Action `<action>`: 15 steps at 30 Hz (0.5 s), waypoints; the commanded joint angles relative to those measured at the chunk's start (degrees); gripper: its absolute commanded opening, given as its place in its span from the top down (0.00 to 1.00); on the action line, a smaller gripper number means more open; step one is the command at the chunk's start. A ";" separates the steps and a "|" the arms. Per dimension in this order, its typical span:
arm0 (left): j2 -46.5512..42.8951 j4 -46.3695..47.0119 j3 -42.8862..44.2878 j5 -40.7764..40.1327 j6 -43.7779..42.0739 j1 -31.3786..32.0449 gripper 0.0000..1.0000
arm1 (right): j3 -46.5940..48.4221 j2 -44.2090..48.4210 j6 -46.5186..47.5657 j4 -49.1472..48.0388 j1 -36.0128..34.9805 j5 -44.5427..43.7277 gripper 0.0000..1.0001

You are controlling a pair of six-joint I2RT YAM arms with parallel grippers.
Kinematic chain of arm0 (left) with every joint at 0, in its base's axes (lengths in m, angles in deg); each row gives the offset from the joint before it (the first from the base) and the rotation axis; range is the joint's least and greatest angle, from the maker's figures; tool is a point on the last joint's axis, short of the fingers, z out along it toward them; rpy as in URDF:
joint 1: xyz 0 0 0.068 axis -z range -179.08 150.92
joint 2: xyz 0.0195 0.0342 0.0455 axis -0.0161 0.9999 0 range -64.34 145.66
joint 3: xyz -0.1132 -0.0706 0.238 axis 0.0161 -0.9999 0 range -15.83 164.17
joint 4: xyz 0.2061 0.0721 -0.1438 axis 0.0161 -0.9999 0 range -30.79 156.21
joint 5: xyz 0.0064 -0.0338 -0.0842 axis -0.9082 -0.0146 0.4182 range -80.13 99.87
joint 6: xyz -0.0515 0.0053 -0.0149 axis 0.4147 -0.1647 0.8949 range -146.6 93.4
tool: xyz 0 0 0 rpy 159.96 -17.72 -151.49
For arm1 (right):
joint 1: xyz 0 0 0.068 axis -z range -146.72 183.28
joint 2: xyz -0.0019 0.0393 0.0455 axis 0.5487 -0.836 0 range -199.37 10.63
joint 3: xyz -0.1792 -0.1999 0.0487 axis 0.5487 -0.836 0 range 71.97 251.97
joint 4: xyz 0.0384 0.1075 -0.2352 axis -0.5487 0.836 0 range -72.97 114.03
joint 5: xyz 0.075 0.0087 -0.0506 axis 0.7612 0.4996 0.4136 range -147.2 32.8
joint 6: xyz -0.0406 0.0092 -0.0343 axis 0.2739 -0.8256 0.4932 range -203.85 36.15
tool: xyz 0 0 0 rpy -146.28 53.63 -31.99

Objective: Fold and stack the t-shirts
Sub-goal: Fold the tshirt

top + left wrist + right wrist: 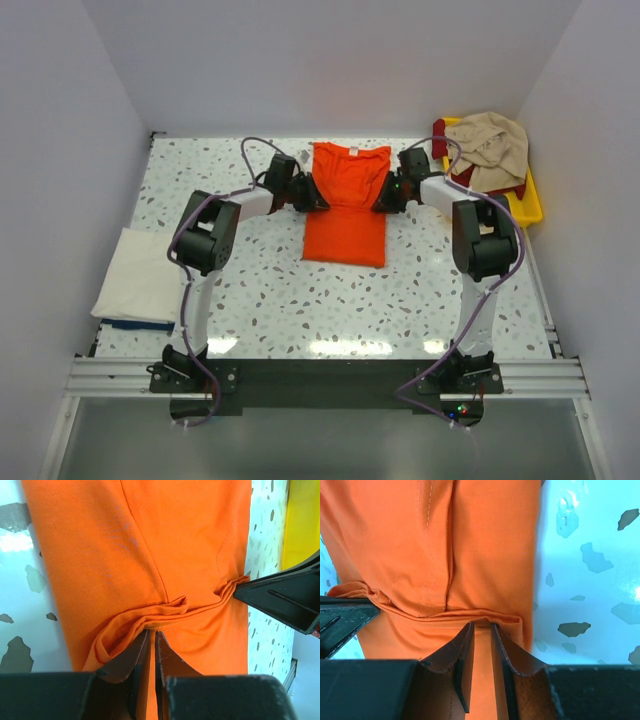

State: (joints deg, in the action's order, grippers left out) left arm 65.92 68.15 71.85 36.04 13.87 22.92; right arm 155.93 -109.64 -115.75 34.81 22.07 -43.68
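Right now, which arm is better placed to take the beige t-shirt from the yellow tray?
Probably right: the right gripper is nearer the yellow tray; the left gripper is across the orange t-shirt.

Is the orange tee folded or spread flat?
Partly folded: orange tee narrowed, sleeves tucked; left tool and right tool pinch its edges.

Overhead; wrists close on orange t-shirt [347, 205]

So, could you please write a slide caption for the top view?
Two pairs of jaws pinch opposite edges of the partly folded orange t-shirt.
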 commanded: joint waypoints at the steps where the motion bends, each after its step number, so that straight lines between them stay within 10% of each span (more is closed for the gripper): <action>1: -1.58 0.44 -0.58 -0.42 -0.56 -1.26 0.86 | -0.47 1.44 1.31 -0.03 0.74 0.71 0.75; 15: -7.73 0.88 1.71 1.16 -1.80 -3.01 0.76 | 3.14 6.35 1.40 2.43 3.82 7.76 0.73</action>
State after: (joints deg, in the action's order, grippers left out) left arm 64.45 67.84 71.78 36.72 13.17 21.85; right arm 156.98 -109.13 -115.10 36.12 25.24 -38.06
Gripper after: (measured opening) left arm 0.230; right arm 0.264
